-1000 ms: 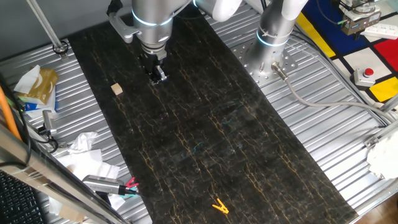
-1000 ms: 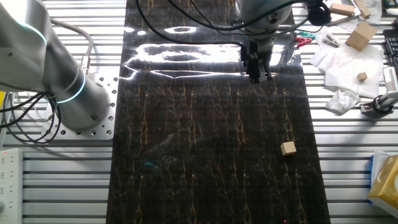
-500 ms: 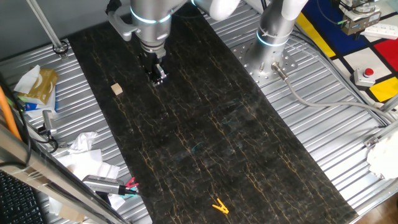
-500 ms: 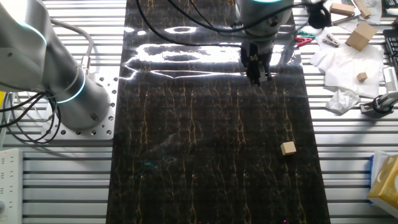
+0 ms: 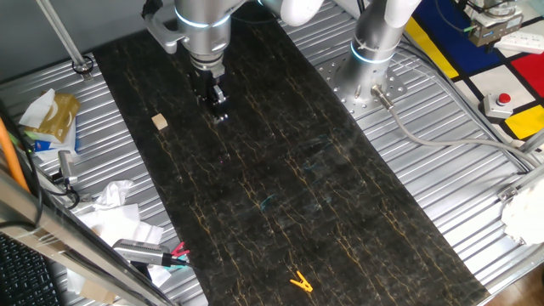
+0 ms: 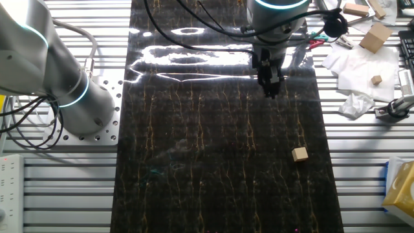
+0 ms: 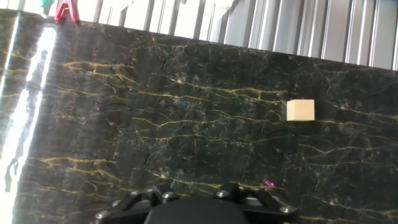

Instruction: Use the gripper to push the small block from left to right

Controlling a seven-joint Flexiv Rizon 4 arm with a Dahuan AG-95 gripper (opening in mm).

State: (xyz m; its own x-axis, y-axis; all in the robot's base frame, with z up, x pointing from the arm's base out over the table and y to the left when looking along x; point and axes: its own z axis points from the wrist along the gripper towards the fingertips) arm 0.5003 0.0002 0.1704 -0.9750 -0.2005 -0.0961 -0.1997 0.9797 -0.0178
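Observation:
The small block (image 5: 159,122) is a tan wooden cube lying on the dark marbled mat (image 5: 280,170) near the mat's left edge. The gripper (image 5: 218,104) hangs well above the mat to the block's right and a little further back, apart from it. Its black fingers taper to one narrow tip and look shut, with nothing held. In the other fixed view the gripper (image 6: 270,84) is to the block's left and further back. In the hand view the block (image 7: 300,110) lies at upper right, and only the hand's black housing (image 7: 196,208) shows at the bottom edge.
A yellow clip (image 5: 300,281) lies at the mat's near end. The second arm's base (image 5: 370,68) stands on the ribbed metal table right of the mat. Crumpled paper, tools and a packet (image 5: 110,212) crowd the table's left side. A red clip (image 7: 64,11) sits past the mat's edge.
The hand has hardly moved. The block has not moved.

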